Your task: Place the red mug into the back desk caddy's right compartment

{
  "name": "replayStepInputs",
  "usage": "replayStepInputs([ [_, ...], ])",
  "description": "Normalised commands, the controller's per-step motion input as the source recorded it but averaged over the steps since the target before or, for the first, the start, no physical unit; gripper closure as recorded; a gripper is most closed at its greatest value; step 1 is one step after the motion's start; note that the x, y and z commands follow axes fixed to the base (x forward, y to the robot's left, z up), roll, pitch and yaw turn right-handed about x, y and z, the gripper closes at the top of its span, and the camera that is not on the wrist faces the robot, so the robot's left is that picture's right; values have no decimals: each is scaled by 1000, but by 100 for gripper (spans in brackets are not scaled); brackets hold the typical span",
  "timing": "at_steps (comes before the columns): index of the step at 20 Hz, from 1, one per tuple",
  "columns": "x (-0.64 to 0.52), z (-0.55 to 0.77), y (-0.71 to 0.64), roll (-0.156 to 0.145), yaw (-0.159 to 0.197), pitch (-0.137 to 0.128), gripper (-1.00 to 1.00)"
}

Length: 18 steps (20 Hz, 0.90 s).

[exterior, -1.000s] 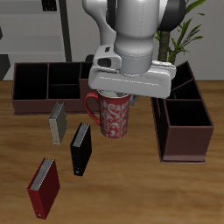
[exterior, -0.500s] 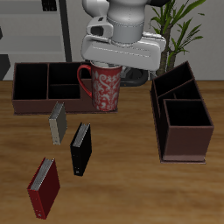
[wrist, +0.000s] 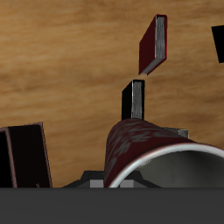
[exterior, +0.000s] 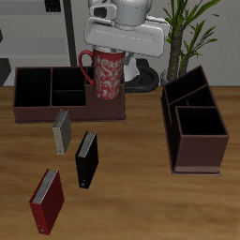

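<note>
So the red mug [exterior: 105,74] hangs upright in the air under the gripper [exterior: 111,52], in front of the end section of the back desk caddy [exterior: 42,89], which looks like the right compartment [exterior: 105,100], though the mug hides most of it. Its handle sticks out toward the caddy's small middle sections.

The exterior view shows the mug off the table and tucked under the gripper body, but the fingers are buried behind the housing there. The wrist view fills that in a bit: the mug [wrist: 149,153] sits right against the gripper with its pale rim showing, so the fingers seem clamped on the rim, probably.

The wrist view also catches the red book [wrist: 152,45] and black book [wrist: 132,98] on the wood below. Only the exterior view shows the plant [exterior: 195,33].
</note>
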Motion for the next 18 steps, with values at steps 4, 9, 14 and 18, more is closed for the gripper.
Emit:
replayStepInputs([
  [4,-425,198,-138,-14,7,-42,100],
  [9,-425,134,-132,-11,18,-34,100],
  [14,-386,75,-50,6,18,-23,100],
  [18,-418,55,8,1,30,-25,100],
])
